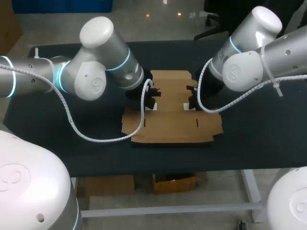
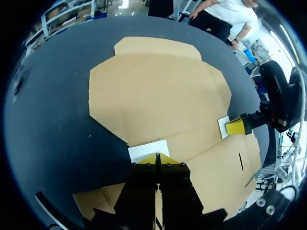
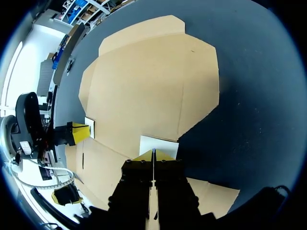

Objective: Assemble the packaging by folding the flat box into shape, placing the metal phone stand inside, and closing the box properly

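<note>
The left pincer and right pincer each hide the flat box's near part.

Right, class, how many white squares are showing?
2 white squares: one ahead of the left gripper, one ahead of the right gripper, on opposite sides of the flat box. More may be hidden.

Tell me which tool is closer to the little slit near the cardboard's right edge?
Right. The right tool rests at the cardboard's right notch, just beside the slit. The left tool rests at the opposite notch, across the cardboard's middle.
</note>
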Available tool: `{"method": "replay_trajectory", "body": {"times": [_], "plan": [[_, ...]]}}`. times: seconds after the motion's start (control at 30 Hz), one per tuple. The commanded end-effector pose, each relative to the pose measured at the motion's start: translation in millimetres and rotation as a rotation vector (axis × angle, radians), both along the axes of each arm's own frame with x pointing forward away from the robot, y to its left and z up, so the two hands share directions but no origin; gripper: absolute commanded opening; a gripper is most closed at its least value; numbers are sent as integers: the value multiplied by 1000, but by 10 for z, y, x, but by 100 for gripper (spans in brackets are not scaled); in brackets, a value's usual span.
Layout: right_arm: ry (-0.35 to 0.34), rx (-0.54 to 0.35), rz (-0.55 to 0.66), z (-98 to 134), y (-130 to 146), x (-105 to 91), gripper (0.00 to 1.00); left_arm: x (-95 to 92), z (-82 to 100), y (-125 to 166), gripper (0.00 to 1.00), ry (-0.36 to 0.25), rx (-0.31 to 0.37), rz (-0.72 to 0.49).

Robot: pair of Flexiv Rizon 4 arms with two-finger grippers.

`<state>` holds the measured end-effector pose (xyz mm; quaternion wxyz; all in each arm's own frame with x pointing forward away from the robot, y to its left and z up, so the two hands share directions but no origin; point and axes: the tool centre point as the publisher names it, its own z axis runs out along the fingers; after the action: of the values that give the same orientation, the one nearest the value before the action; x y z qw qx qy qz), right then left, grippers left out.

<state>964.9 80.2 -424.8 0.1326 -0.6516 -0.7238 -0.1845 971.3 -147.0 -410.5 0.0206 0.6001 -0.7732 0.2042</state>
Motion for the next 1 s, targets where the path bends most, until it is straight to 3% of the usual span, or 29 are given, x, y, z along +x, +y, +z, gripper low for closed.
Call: {"method": "replay_trajectory", "body": {"times": [0.03, 0.5, 1.0], "plan": [[10, 0, -1, -66, 19, 8, 0, 11, -26, -6, 0, 7, 15, 8], [-58, 25, -50, 308, -201, -120, 0, -23, 348, 230, 0, 10, 32, 32], [-39, 55, -99, 361, -539, -184, 0, -73, 532, 484, 0, 22, 66, 85]]}}
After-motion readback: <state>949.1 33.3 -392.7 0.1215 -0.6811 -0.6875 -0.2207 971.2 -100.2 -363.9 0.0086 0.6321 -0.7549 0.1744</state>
